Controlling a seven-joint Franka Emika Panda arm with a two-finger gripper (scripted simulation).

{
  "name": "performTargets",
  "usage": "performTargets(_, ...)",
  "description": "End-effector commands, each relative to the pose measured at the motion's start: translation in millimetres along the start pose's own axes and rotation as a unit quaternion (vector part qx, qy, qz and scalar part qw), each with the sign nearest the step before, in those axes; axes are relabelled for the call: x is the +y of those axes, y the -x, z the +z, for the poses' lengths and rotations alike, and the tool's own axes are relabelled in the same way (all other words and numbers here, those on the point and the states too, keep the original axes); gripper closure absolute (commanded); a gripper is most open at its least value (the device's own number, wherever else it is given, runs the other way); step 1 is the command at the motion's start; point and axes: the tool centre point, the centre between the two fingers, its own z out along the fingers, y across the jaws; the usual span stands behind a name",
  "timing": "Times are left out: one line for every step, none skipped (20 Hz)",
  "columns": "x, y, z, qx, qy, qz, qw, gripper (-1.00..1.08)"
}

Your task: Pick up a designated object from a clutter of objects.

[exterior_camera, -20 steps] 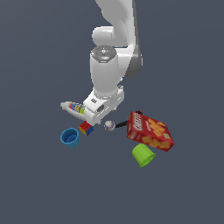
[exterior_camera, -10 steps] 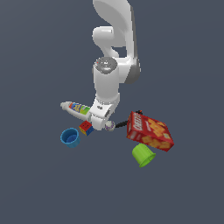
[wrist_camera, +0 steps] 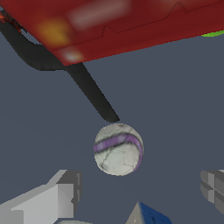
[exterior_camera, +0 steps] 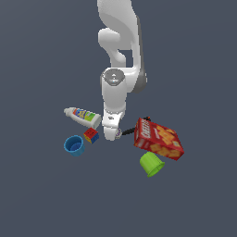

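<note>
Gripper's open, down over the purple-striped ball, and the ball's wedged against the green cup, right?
Not the green cup. In the wrist view the ball lies at the tip of the black stick, near the red cracker box; the cup sits on the box's far side. The gripper is open, with its fingers on either side.

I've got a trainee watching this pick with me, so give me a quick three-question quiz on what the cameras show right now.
1. True or false: the claw is already shut on the whitish ball.
2. In the wrist view, what touches or nearly touches the ball: (a) the black stick, (b) the green cup, (c) the blue cup?
3. In the exterior view, which object lies between the blue cup and the arm's tip?

Key
1. False: the fingers stand apart on either side, clear of the ball.
2. (a): the stick's end reaches the ball.
3. The puzzle cube.
</note>
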Motion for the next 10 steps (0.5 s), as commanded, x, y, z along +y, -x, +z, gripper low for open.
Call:
performTargets(-3.1, -0.4, 6.5, 0.001, 0.0, -0.026, 0.9997, -0.92)
performTargets(-4.2, -0.5, 8.7, 0.001, 0.0, -0.035, 0.9994, -0.92)
performTargets(-5.3, -0.6, 10.7, 0.001, 0.0, -0.042, 0.9991, -0.92)
performTargets(-6.2, -0.7, 12.5, 0.001, 0.0, -0.049, 0.9988, -0.92)
performTargets(-7.1, -0.8, 14.1, 0.001, 0.0, -0.056, 0.9984, -0.92)
performTargets(-7.9, -0.9, 15.6, 0.001, 0.0, -0.062, 0.9981, -0.92)
performTargets(-8.6, -1.0, 16.9, 0.001, 0.0, -0.067, 0.9978, -0.92)
performTargets(-9.2, -1.1, 18.0, 0.002, 0.0, -0.071, 0.9975, -0.92)
performTargets(-9.7, -1.1, 18.9, 0.002, 0.0, -0.075, 0.9972, -0.92)
performTargets(-10.1, -1.1, 19.7, 0.002, 0.0, -0.078, 0.997, -0.92)
